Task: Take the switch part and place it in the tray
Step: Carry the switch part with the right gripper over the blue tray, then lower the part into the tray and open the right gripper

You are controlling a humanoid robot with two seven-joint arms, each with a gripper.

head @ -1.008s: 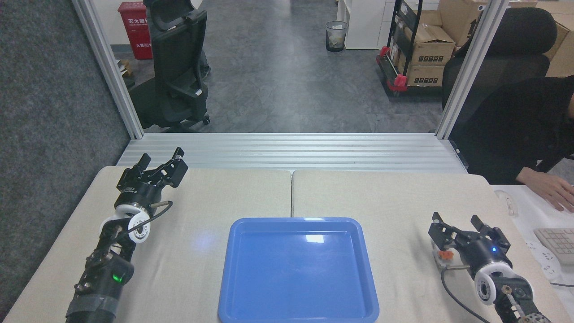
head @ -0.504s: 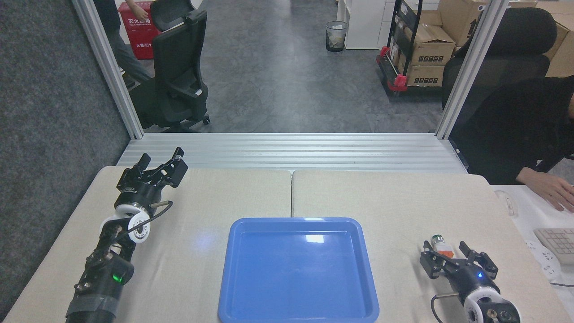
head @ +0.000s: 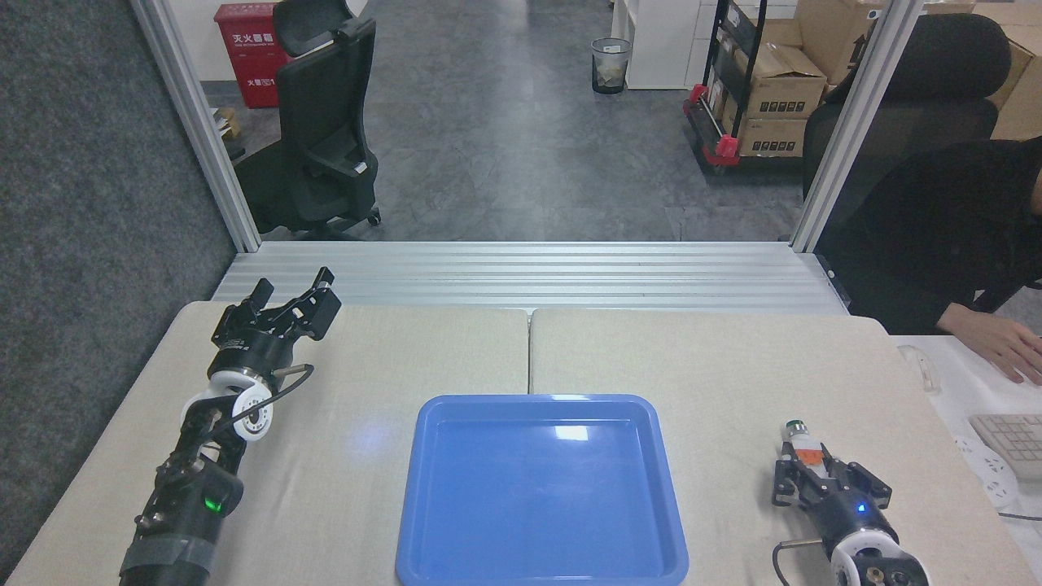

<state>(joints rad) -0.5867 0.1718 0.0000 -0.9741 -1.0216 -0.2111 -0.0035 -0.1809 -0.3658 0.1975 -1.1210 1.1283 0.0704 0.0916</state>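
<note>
The switch part (head: 801, 443) lies on the table at the right, its dark green cap pointing away from me and its orange piece in the middle. My right gripper (head: 826, 478) sits just behind it, closed, with its fingers on either side of the part's near end. The part rests on the table. The blue tray (head: 540, 574) sits at the table's front centre, with nothing in it. My left gripper (head: 291, 299) rests open near the far left corner of the table, holding nothing.
A person's hand (head: 997, 346) rests on a white desk at the right, beside a keyboard (head: 1013, 439). Beyond the table are an aluminium rail (head: 529, 273), a black office chair (head: 321, 122) and stacked boxes (head: 777, 98).
My right gripper pulled back toward me off the switch part, then closed its fingers around the part's near end. The left arm has not moved.
</note>
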